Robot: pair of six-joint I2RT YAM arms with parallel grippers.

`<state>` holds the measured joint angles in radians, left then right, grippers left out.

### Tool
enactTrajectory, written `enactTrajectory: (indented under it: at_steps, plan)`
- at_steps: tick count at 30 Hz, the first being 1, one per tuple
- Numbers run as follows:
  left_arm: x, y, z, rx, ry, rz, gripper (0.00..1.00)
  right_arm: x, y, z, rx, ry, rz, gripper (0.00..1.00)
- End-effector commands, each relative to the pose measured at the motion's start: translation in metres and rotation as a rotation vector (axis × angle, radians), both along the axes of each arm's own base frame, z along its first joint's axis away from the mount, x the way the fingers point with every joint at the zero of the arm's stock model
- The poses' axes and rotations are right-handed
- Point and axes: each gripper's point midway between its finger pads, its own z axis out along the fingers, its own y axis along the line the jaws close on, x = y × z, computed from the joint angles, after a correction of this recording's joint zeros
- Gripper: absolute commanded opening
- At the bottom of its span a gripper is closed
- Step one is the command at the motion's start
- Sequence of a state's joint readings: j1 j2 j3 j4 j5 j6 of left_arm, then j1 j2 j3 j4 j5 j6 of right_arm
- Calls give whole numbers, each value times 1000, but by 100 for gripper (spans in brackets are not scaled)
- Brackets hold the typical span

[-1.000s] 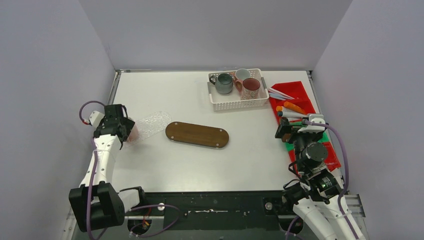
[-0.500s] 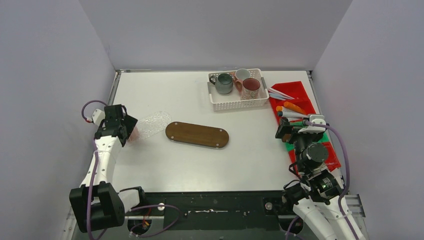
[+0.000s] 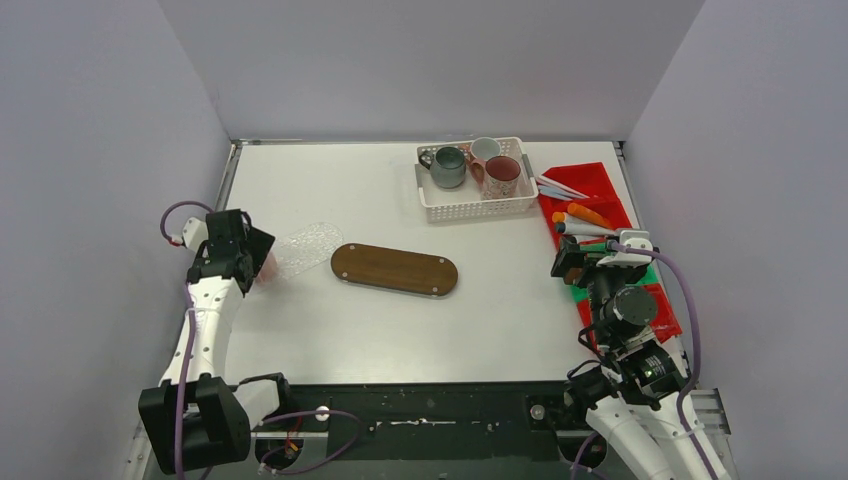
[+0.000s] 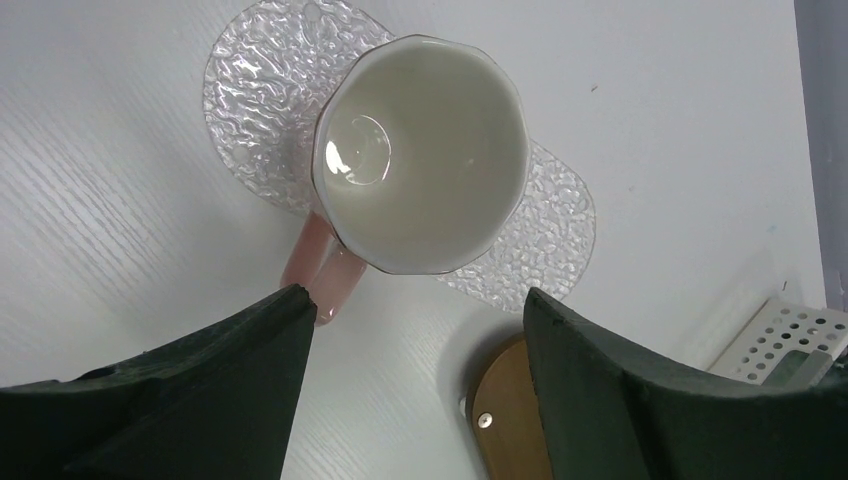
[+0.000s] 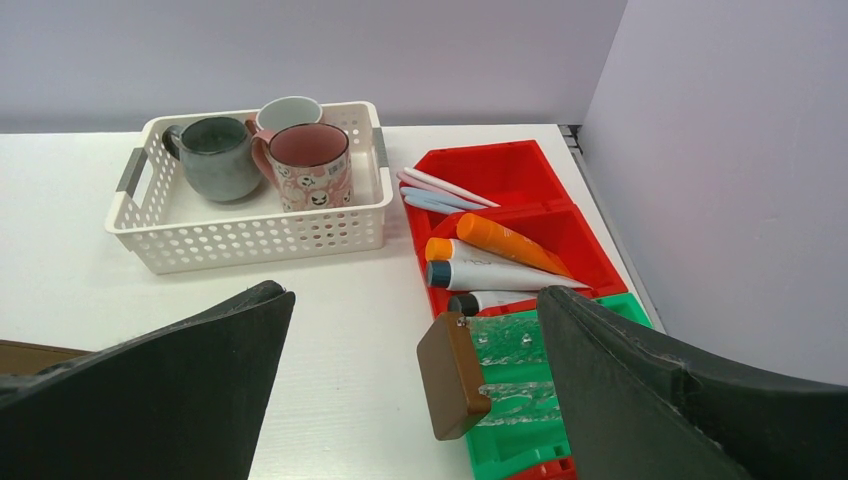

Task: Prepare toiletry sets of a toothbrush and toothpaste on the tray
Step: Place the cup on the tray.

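One mug (image 4: 420, 150); seemingly overhangs tray (image 4: 262, 110) edge.

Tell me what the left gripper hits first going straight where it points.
Probably the white mug, on the clear tray, ahead of the left gripper, jaws open; depth unclear.

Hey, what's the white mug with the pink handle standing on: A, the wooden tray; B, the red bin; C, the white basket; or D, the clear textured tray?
D: the left wrist view shows the mug upright on the clear textured tray, with the wooden tray apart from it.
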<state>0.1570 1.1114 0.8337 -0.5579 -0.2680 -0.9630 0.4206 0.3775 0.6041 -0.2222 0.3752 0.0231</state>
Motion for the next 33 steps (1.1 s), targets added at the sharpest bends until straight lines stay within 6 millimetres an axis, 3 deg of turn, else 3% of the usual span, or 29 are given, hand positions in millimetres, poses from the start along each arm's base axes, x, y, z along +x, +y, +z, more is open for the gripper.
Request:
enactTrajectory:
  at_steps: [1, 7, 8, 9, 16, 22, 33]
  plan:
    - [9, 2, 34, 51, -78, -49, 74, 1, 4, 9, 22, -40, 17, 100]
    - [19, -5, 69, 149, -155, -219, 76, 2, 5, 7, 16, -31, 17, 100]
    - [21, -8, 76, 163, -174, -251, 93, 3, 5, 7, 14, -28, 17, 100]
    - [23, -11, 82, 179, -189, -277, 97, 3, 5, 6, 11, -23, 15, 100]
    - [41, -35, 125, 328, -229, -481, 97, 8, 6, 1, -6, 7, 15, 100]
    - [62, -88, 143, 377, -250, -749, 97, 12, 5, -2, -18, 40, -4, 100]
    - [110, -200, 142, 404, -339, -1040, 97, 29, 22, -11, -2, 165, 26, 100]
